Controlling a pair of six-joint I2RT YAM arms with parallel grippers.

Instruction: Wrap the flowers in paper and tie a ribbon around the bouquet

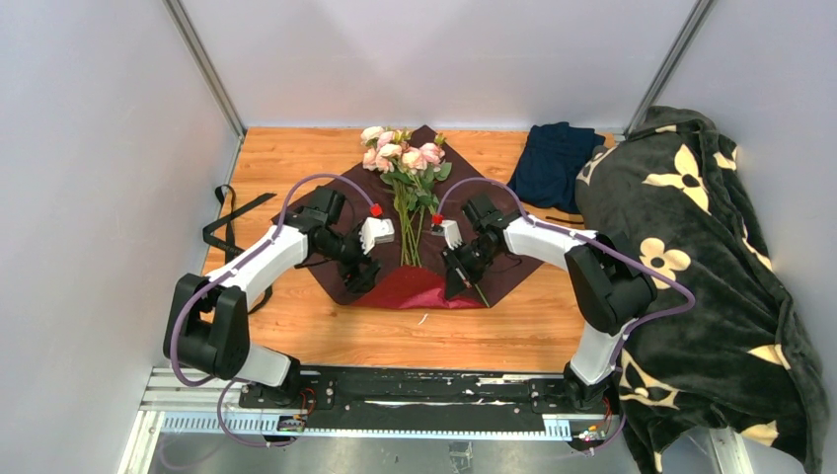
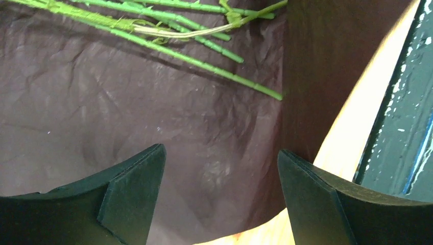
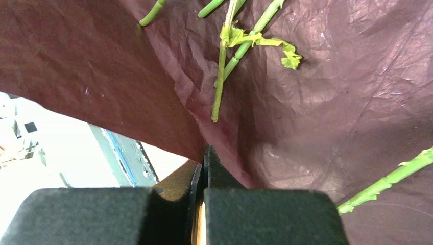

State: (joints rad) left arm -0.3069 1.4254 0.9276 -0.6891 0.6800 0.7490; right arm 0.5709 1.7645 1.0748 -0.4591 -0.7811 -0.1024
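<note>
So, flowers (image 1: 405, 158) on paper (image 1: 424, 289) (R-grip (image 3: 204, 173) pinching).

Under the left gripper (image 2: 220, 150), you see the paper (image 2: 153, 127) as thin, matt and finely crinkled. The gripper's fingers (image 2: 127, 204) look like matt black plastic. Ahead of them, the flowers (image 2: 230, 76) have matt, knobbly green stems. To the gripper's right, the table (image 2: 347, 127) is smooth wood.

No writing, label, brand or number can be read in any view. On the blanket (image 1: 725, 232) only cream flower shapes are printed, without legible letters.
</note>
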